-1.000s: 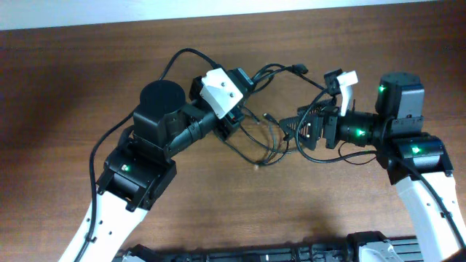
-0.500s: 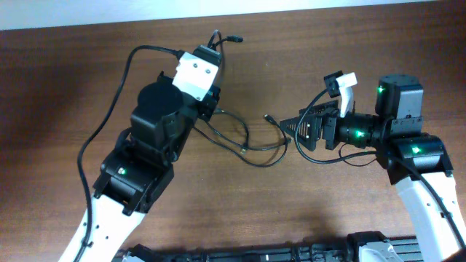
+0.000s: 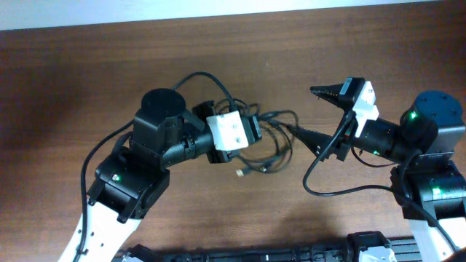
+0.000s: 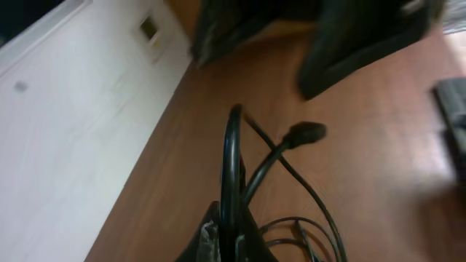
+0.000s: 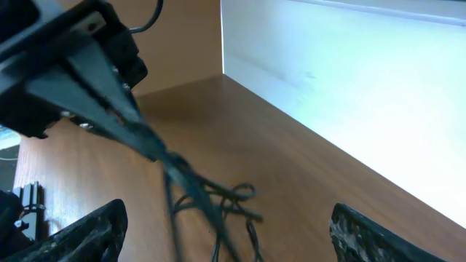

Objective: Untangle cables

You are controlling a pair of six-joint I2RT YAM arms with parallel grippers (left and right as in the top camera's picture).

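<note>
The cables [image 3: 277,149] hang from my left gripper as a loose tangle of thin black loops over the wooden table's middle, with small plug tips toward the front. My left gripper [image 3: 256,131] is at the tangle's left side. In the left wrist view it [image 4: 231,222] is shut on one black cable [image 4: 231,153] that arches up and over, with a plug end [image 4: 306,132] beyond. My right gripper [image 3: 312,113] is wide open and empty, just right of the tangle. In the right wrist view its jaws [image 5: 229,229] stand far apart with the cables [image 5: 218,198] between and beyond them.
The right arm's thick black wire [image 3: 320,185] loops over the table in front of the right gripper. A white wall [image 3: 218,7] borders the table's far edge. Black equipment [image 3: 291,255] lies along the front edge. The left arm [image 5: 73,65] faces the right wrist camera.
My left arm shifted a little with a cable and has stayed by the tangle. My right gripper has stayed wide open and risen a little.
</note>
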